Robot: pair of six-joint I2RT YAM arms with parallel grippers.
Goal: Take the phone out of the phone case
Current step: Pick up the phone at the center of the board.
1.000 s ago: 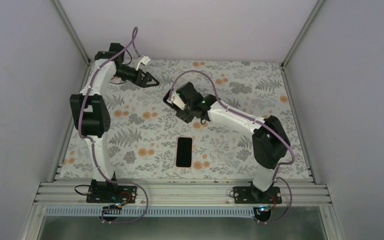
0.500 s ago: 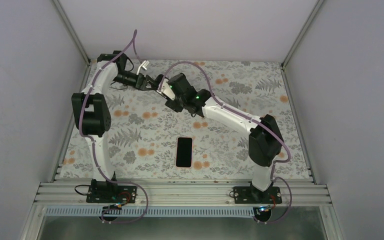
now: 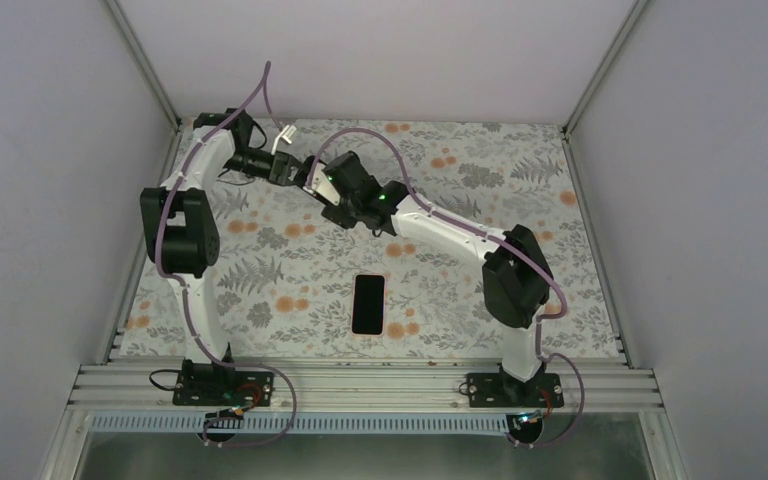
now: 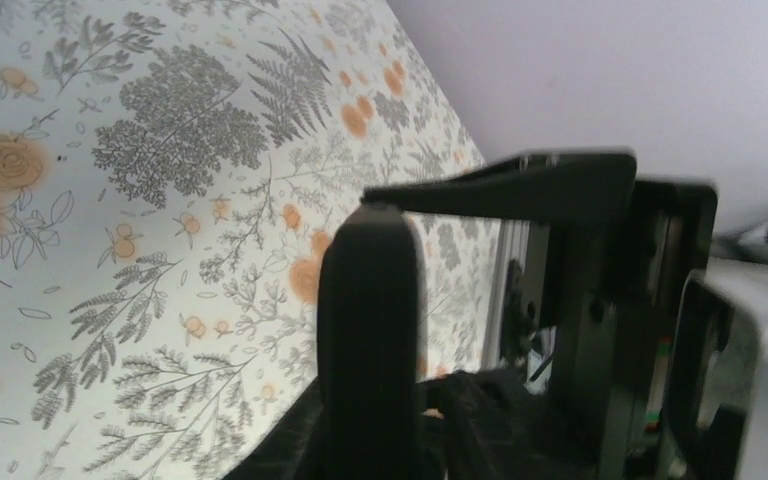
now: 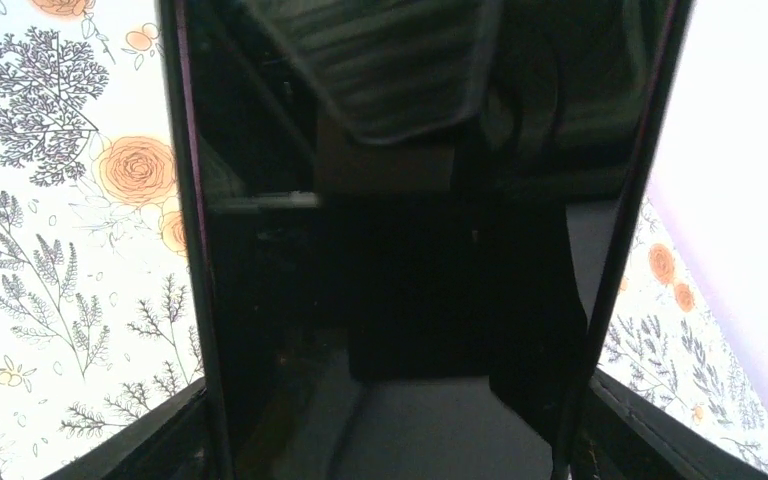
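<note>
My right gripper (image 3: 324, 187) is raised over the far left of the table, shut on the phone case (image 5: 400, 250). The case fills the right wrist view as a glossy black slab with thin raised side rims, and the right fingers (image 5: 145, 440) press on those rims. I cannot tell whether the phone sits inside it. My left gripper (image 3: 298, 172) has its tips closed on the case's far end. In the left wrist view one black left finger (image 4: 370, 330) meets the case's thin edge (image 4: 500, 188). A black phone-sized slab (image 3: 369, 303) lies flat near the table's front middle.
The floral tablecloth (image 3: 480, 180) covers the table, with grey walls on three sides. An aluminium rail (image 3: 360, 385) with both arm bases runs along the near edge. The right gripper's body (image 4: 650, 300) crowds the right side of the left wrist view.
My right arm swung left and away with the case toward the left gripper. The left gripper went from wide open to closed on the case's end.
</note>
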